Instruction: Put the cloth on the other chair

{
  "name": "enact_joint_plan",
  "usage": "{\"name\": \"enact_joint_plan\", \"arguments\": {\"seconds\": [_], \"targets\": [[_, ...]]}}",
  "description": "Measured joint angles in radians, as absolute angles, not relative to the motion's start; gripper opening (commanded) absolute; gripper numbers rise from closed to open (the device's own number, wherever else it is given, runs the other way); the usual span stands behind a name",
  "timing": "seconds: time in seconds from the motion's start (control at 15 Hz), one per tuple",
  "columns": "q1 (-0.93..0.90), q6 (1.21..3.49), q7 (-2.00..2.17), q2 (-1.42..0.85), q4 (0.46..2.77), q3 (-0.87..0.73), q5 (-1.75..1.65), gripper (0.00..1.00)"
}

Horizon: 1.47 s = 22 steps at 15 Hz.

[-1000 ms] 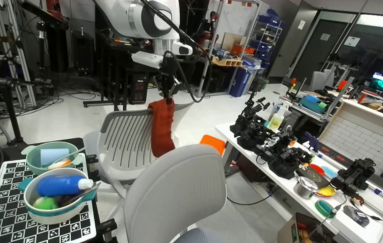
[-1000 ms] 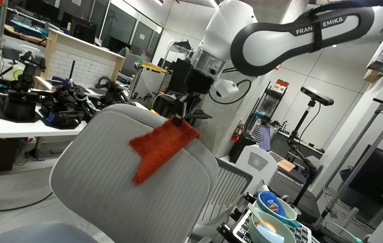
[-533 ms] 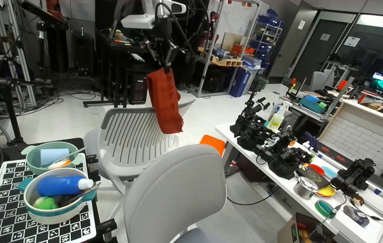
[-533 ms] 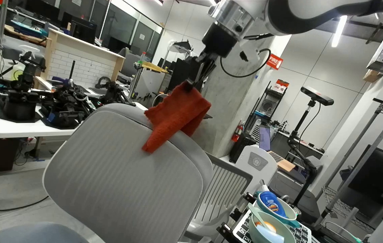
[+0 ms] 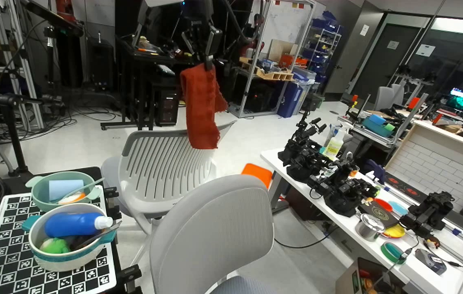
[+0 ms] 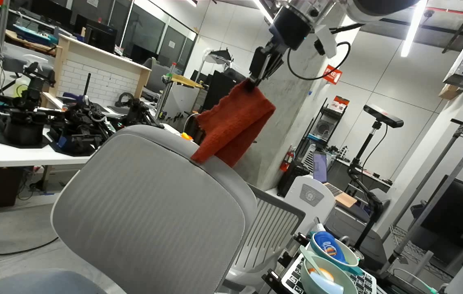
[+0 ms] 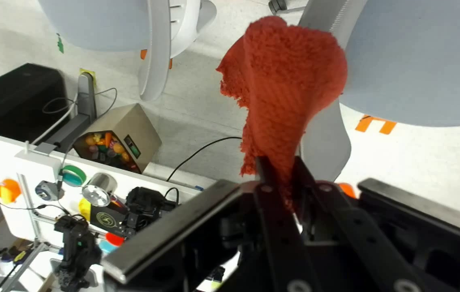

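My gripper (image 5: 208, 66) sits narrow on the orange-red cloth (image 5: 201, 106), pinching it near the top, the rest hanging limp in folded flaps. In an exterior view its lower end overlaps the top rail of the slatted chair (image 5: 162, 169); in an exterior view, a lower corner overlaps the top edge of the padded chair (image 6: 154, 208); whether it touches either I cannot tell. Wrist view: fabric bunched between my fingers (image 7: 265, 170), pale floor (image 7: 201, 101) behind it, grey chairs (image 7: 412, 61) to either side.
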<state>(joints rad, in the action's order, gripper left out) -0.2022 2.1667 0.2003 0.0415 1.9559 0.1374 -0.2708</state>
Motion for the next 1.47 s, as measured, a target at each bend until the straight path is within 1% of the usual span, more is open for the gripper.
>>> {"name": "enact_joint_plan", "arguments": {"seconds": [0.4, 0.6, 1.47], "targets": [[-0.119, 2.053, 0.107, 0.227, 1.943, 0.099, -0.224, 0.04], [-0.096, 2.024, 0.055, 0.277, 1.941, 0.077, -0.210, 0.04], [-0.055, 2.023, -0.126, 0.193, 2.041, 0.040, -0.210, 0.04]]}}
